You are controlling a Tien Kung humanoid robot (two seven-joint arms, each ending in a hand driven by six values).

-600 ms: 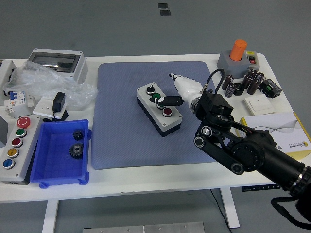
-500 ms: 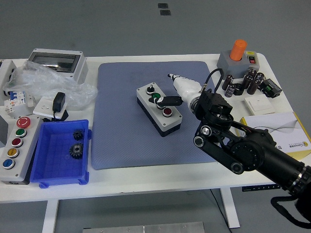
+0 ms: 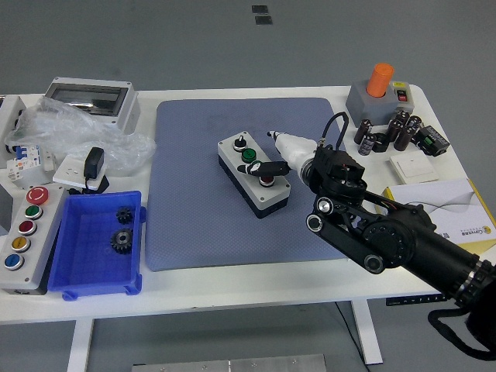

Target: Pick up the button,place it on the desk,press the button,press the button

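Head view: my right hand (image 3: 280, 157) reaches in from the right over the blue textured mat (image 3: 194, 217), one black finger (image 3: 270, 167) stretched out onto the red push-button (image 3: 266, 179) of the grey three-button control box (image 3: 254, 173); it grasps nothing. The box lies flat on the mat at the middle of the white counter (image 3: 232, 287), its green button (image 3: 249, 155) and black selector knob (image 3: 239, 142) uncovered. A blue plastic bin (image 3: 77, 263) holding two black gears (image 3: 122, 227) sits at the left
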